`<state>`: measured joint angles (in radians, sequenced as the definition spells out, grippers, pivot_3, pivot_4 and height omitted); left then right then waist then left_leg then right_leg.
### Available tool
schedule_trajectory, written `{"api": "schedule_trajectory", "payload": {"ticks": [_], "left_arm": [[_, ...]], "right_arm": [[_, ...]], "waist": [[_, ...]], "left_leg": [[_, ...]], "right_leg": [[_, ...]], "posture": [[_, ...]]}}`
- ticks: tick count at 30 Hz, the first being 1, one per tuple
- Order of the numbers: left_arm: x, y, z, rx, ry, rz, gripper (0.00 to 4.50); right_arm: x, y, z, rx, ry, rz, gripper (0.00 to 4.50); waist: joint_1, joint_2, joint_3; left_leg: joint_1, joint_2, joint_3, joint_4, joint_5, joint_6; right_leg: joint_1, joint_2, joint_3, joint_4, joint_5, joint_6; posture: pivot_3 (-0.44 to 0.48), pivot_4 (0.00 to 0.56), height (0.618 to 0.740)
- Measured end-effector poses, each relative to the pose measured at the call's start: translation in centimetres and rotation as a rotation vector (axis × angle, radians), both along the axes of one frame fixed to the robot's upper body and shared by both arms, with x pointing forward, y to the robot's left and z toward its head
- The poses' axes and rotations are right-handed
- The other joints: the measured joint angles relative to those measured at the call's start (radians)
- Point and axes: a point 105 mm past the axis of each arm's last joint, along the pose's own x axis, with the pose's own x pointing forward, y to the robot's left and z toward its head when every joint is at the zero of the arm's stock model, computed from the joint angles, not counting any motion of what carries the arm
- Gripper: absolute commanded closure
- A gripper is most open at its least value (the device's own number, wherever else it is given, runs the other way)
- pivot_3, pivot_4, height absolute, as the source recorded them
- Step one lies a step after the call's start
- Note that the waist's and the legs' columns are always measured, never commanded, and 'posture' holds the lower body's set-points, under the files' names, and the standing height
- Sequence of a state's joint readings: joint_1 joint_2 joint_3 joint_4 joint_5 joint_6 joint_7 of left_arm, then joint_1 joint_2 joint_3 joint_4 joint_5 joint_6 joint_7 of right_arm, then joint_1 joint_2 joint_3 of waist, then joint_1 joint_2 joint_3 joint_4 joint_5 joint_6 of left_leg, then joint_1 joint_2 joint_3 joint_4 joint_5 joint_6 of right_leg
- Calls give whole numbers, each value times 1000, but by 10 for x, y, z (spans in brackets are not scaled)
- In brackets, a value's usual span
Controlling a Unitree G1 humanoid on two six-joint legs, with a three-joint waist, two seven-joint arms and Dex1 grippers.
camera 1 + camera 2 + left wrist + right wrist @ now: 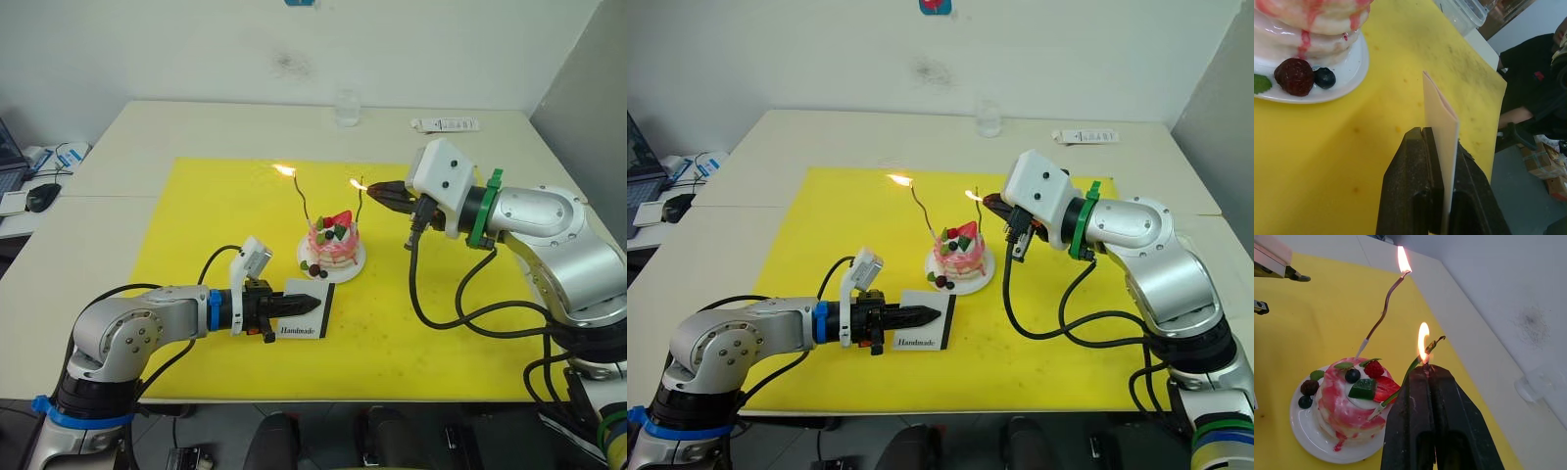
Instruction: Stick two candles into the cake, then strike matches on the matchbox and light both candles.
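The pink cake (333, 243) sits on its white plate (351, 266) on the yellow mat. Two wavy candles stand in it. The pinkish-brown candle (1383, 313) burns at its tip. The greenish candle (1409, 370) leans toward my right gripper (1426, 369), which is shut on a burning match (1425, 362); its flame touches the candle just below the tip. My left gripper (315, 305) is shut on the white matchbox (304, 318), holding it on edge on the mat just in front of the plate.
The yellow mat (196, 215) covers the middle of the white table. A clear glass (347, 108) and a white printed packet lie at the back. A mouse (43, 196) sits at the far left. A person in black (1533, 88) is beyond the table edge.
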<state>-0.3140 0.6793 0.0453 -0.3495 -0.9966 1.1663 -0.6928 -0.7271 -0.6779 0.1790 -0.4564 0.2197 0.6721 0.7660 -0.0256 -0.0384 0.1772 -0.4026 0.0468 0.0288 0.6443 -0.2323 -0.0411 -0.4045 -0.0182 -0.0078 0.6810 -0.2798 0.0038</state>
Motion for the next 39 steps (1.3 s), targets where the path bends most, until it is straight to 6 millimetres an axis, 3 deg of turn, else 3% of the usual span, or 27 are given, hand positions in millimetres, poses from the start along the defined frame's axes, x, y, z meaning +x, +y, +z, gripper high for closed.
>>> {"api": "schedule_trajectory", "payload": {"ticks": [39], "left_arm": [[0,-3,1,-13,-5,-11,4500]], "right_arm": [[-5,3,11,9,-21,21,4464]], "waist": [[0,0,0]], "left_leg": [[0,0,0,0,0,0]], "right_leg": [[0,0,0,0,0,0]], "posture": [[0,150,740]]}}
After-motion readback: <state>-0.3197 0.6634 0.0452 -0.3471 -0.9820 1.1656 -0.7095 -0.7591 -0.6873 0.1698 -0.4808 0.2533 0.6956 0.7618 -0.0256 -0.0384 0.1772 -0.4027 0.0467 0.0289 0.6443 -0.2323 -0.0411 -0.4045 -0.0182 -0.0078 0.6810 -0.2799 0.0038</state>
